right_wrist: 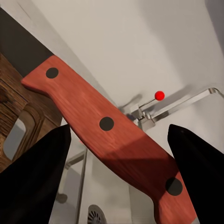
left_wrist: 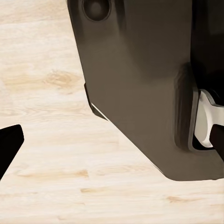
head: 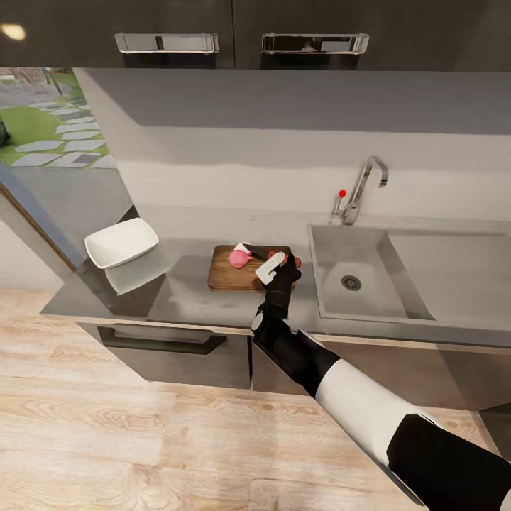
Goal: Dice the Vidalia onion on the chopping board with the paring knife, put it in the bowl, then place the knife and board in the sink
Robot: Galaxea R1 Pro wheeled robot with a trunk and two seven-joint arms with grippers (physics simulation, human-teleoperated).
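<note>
While the white bowl (head: 122,242) sits empty at the countertop's (head: 213,298) left end and the sink (head: 369,273) basin holds nothing but its dark drain, a pink onion piece (head: 240,259) rests on the chopping board (head: 231,273) between them. Reaching up from the lower right, the right arm bends its wrist over the board's sink-side end, the right gripper (head: 282,264) pinching the paring knife (right_wrist: 105,123) by its red-brown riveted handle, blade pointing toward the onion. Near the wooden floor (left_wrist: 51,163), the left gripper's state cannot be told.
</note>
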